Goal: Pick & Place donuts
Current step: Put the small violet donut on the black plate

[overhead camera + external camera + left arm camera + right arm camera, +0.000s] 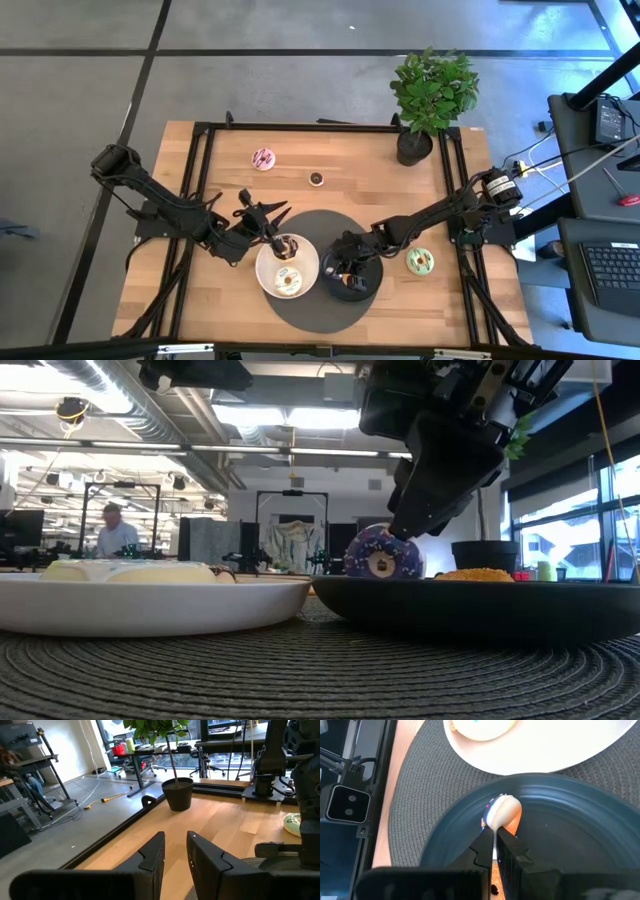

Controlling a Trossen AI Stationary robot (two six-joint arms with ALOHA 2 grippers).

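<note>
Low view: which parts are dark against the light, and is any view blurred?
In the low view the right claw is a near-black silhouette against bright ceiling lights and windows, yet the purple donut it holds stays readable; the woven mat up close is soft. In the right wrist view that donut looks pale and washed out.

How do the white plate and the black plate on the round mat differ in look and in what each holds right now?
The white plate is pale, with the left gripper at its rim; the black plate is dark, under the right gripper.
The white plate holds a cream donut lying flat and a darker one at its rim; over the black plate, the right gripper pinches a purple donut on edge.
Both sit side by side on the grey woven mat.
</note>
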